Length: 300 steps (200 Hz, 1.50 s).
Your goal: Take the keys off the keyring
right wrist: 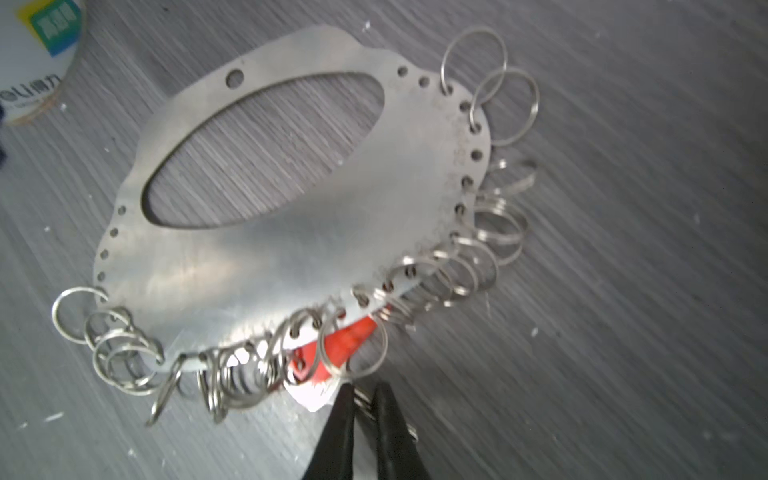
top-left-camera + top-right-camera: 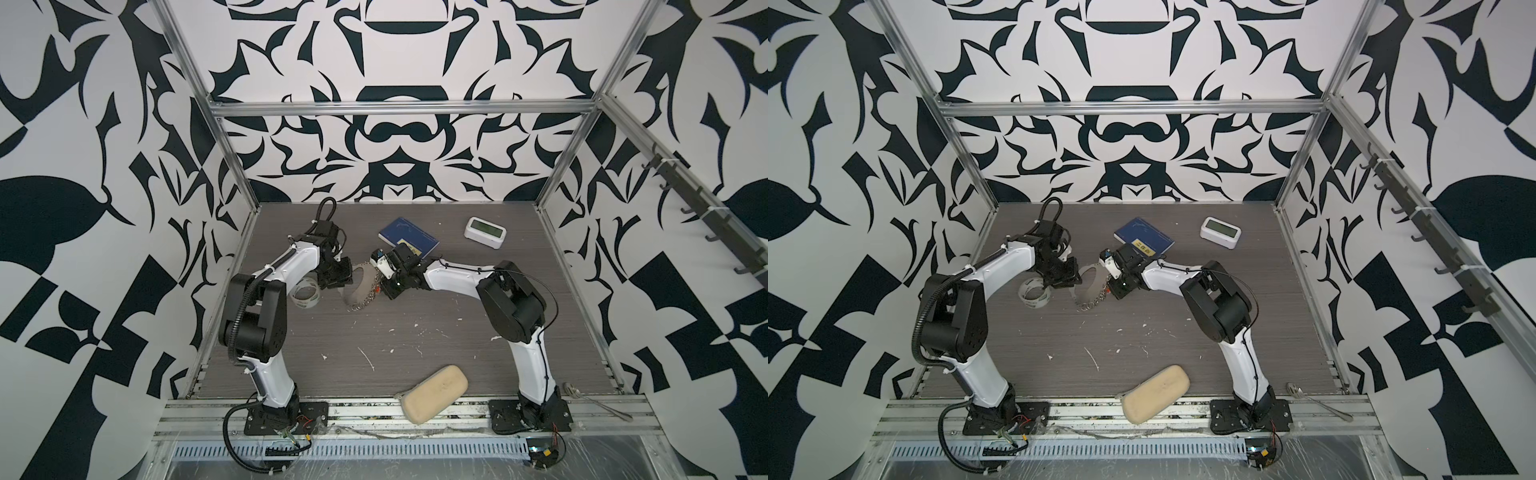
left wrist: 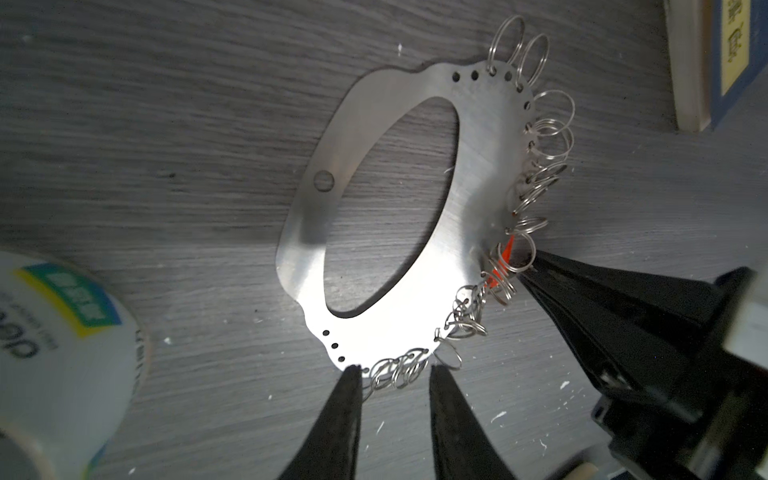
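Item: keyring [image 3: 473, 174], mid-table, tilted, rim free of half-spread left gripper [image 3: 393, 370]; red-tagged keys [image 1: 349, 338] at its right edge, pinched in near-closed right gripper [image 1: 363, 388]; advise steady rightward pull, hoop braced.

Flat grey keyring [image 1: 291, 257], ring-fringed, keys [image 1: 349, 336] with orange tag beneath its rim
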Each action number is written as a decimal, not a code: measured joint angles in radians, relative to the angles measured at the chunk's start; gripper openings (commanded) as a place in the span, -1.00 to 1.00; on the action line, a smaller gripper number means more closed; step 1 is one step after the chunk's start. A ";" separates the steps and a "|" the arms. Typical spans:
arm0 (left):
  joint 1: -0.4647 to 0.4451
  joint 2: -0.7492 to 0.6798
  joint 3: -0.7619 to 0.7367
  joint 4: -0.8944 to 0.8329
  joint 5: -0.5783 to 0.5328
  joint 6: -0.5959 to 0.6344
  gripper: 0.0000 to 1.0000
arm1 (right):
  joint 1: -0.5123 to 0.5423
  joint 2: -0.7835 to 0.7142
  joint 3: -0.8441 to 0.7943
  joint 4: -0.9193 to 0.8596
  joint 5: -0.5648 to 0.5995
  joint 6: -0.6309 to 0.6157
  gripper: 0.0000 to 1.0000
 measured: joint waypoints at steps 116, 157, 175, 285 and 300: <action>0.000 -0.045 -0.031 0.005 0.011 -0.007 -0.39 | 0.000 -0.153 -0.174 -0.044 0.076 0.017 -0.63; 0.000 -0.049 -0.035 0.009 0.014 -0.006 -0.40 | 0.003 -0.227 -0.214 0.026 0.016 0.023 -0.57; 0.000 -0.049 -0.043 0.013 0.018 -0.006 -0.41 | 0.007 -0.230 -0.210 0.071 -0.011 0.022 -0.57; 0.000 -0.049 -0.047 0.012 0.031 0.002 -0.42 | 0.052 -0.081 -0.027 0.016 0.014 -0.144 -0.57; 0.000 -0.049 -0.047 0.012 0.031 0.003 -0.42 | 0.052 -0.067 -0.004 0.003 0.018 -0.158 -0.60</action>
